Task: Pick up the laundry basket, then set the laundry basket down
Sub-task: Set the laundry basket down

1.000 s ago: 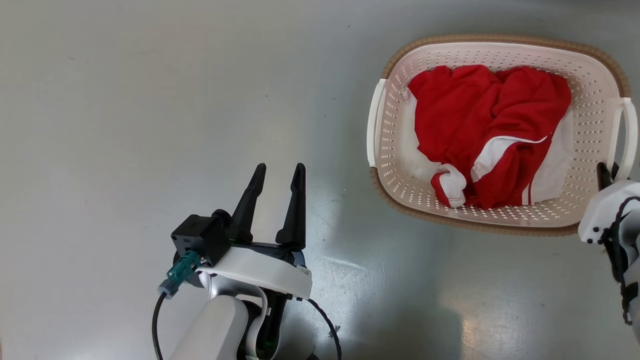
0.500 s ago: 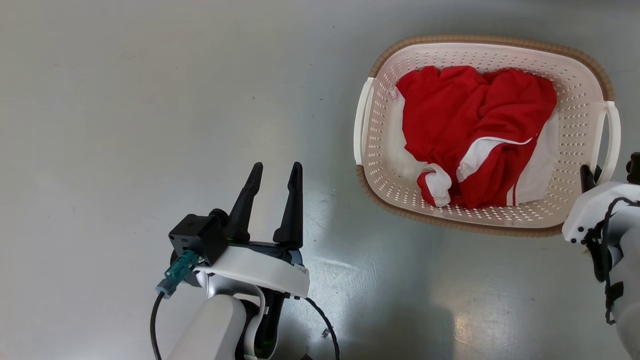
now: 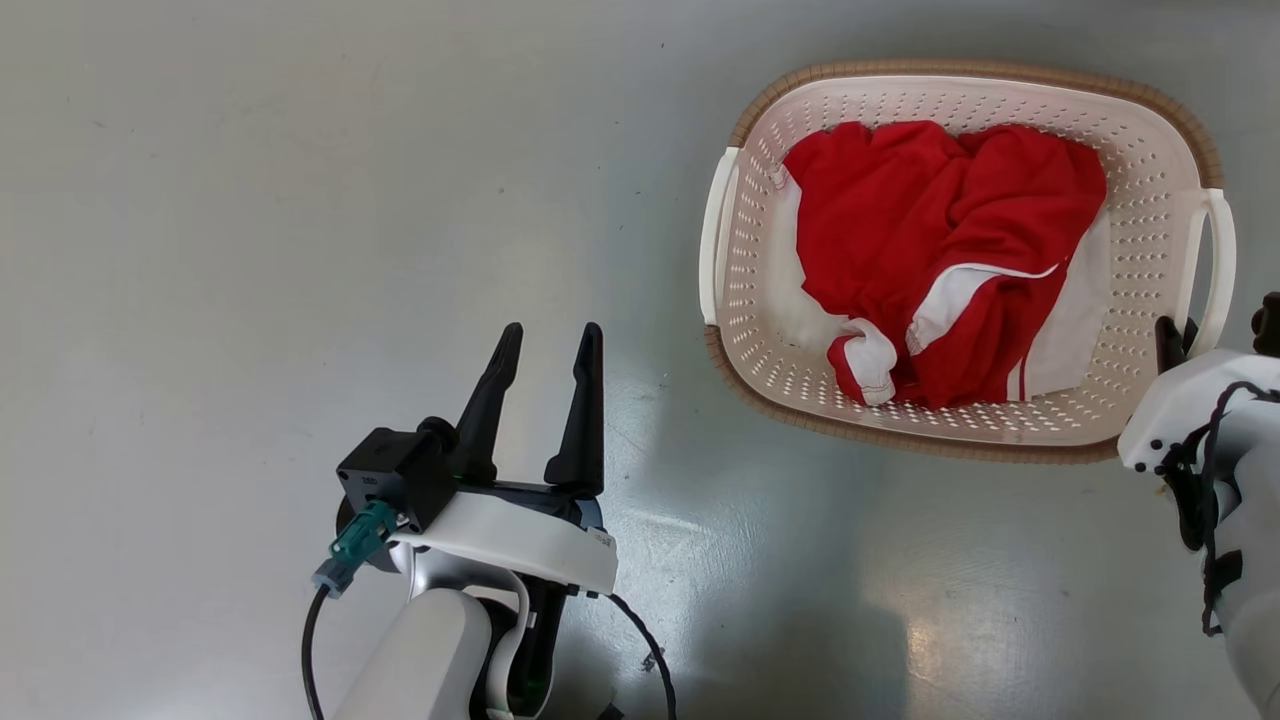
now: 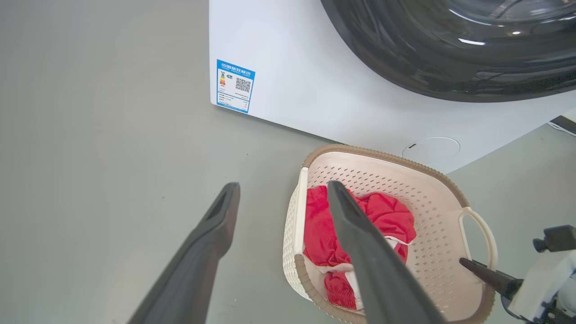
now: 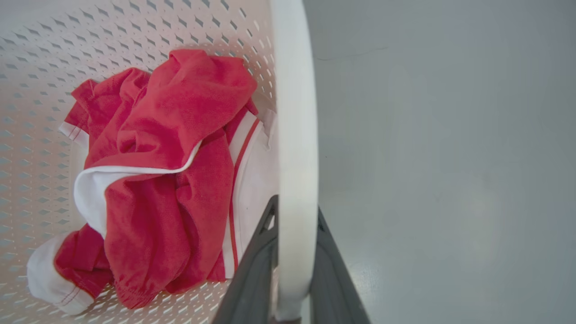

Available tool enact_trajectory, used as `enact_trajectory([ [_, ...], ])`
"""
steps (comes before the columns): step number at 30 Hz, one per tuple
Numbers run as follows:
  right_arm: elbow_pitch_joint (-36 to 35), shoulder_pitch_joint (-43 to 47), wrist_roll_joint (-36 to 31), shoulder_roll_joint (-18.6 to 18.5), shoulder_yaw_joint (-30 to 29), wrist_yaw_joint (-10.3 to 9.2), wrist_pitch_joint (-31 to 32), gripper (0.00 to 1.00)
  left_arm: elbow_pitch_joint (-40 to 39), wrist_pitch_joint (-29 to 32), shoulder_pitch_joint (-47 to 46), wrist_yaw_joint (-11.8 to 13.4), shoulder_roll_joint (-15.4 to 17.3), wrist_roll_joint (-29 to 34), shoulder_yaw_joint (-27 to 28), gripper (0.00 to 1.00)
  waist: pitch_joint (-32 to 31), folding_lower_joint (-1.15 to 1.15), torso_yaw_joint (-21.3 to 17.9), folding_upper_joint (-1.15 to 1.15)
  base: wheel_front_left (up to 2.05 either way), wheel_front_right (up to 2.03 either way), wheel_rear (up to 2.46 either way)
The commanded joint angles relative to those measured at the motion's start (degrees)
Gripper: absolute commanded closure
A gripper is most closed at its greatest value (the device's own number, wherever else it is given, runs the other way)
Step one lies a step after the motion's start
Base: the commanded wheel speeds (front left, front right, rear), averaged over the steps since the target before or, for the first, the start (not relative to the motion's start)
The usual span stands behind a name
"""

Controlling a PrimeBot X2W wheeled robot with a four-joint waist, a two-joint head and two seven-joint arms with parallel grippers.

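Your right gripper (image 5: 294, 208) pinches the right loop handle (image 5: 294, 112) of the laundry basket (image 3: 750, 300), one dark finger on each side of the white bar. Your left gripper (image 3: 553, 332) hangs well off the basket's left side, fingers spread, holding nothing. The washing machine (image 4: 315, 90) stands just behind the basket. A crumpled red-and-white garment (image 3: 940, 220) lies inside it. You cannot tell whether the basket rests on the grey floor (image 3: 250, 200) or hangs above it.

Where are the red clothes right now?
The red clothes lie crumpled inside the laundry basket, upper right in the head view, beside the white washing machine; the right tool clamps the basket's handle.
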Motion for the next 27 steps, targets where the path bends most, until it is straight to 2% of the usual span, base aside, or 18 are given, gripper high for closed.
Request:
enact_trajectory([
  [1,-0.05,0.93,0.39,1.15,1.39,0.11,-0.62,1.00,-1.23,-0.36,0.82,0.29,0.91,0.44,1.69,0.00,0.03,0.00,0.02,0.00,0.00,0.00,0.00],
  [27,0.33,0.83,2.48,2.92,3.08,0.11,-0.53,1.00,-1.52,-0.36,0.85,0.60,0.91,1.09,1.91,0.00,0.78,0.00,-0.67,0.00,0.00,0.00,0.00],
])
